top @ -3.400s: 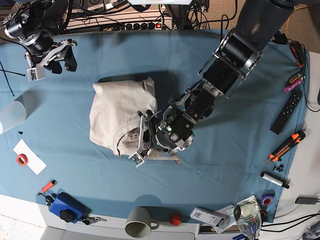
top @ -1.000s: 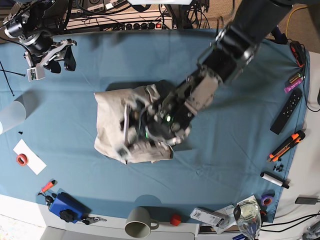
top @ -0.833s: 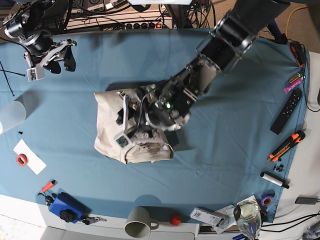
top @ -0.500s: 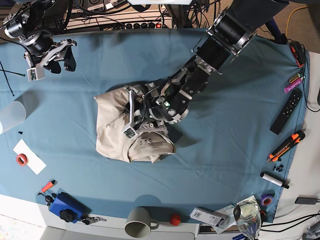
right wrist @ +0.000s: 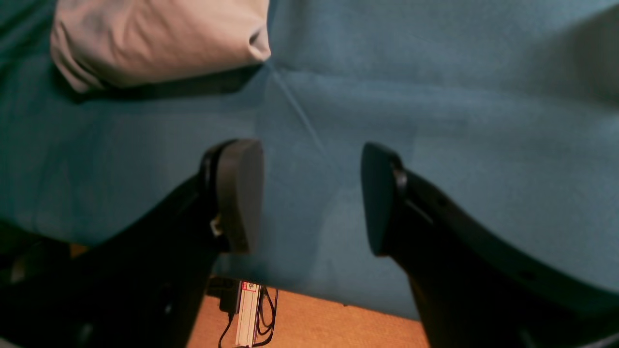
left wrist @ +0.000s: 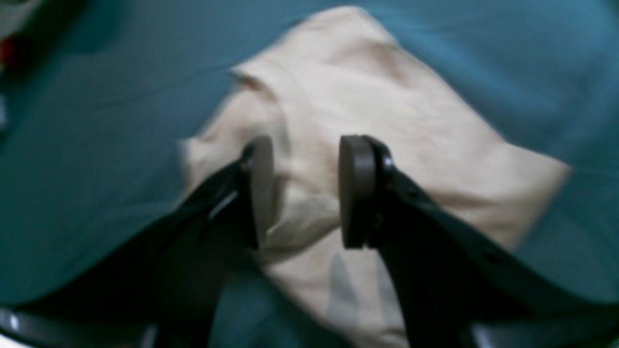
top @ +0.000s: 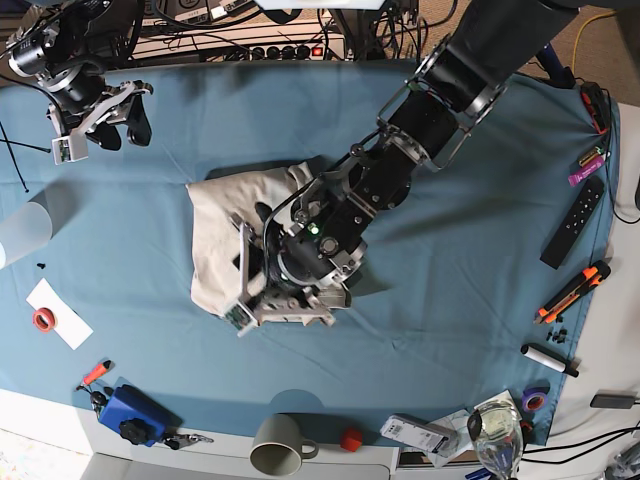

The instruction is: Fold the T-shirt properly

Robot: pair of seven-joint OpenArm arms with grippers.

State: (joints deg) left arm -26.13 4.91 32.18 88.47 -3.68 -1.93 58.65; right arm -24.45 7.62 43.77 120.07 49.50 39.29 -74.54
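Observation:
The beige T-shirt (top: 222,228) lies as a folded, wrinkled bundle on the blue-teal tablecloth (top: 460,280), left of centre. My left gripper (top: 248,293) hangs over the shirt's near edge. In the blurred left wrist view the left gripper (left wrist: 307,193) is open with nothing between its pads, and the shirt (left wrist: 416,125) lies below it. My right gripper (top: 103,128) is at the far left corner, well away from the shirt. In its wrist view the right gripper (right wrist: 309,198) is open over bare cloth, and the shirt (right wrist: 154,38) shows at top left.
A clear cup (top: 20,232) and a white paper with a red tape ring (top: 56,312) lie at the left. A blue object (top: 132,413), a mug (top: 280,445) and a glass (top: 497,432) stand along the front edge. A remote (top: 572,222), an orange cutter (top: 572,291) and a marker (top: 549,359) lie at the right.
My left gripper has swept over the shirt and moved toward its near-left edge. The bundle's shape has shifted, and the collar part is now covered by the arm. The right arm has not moved.

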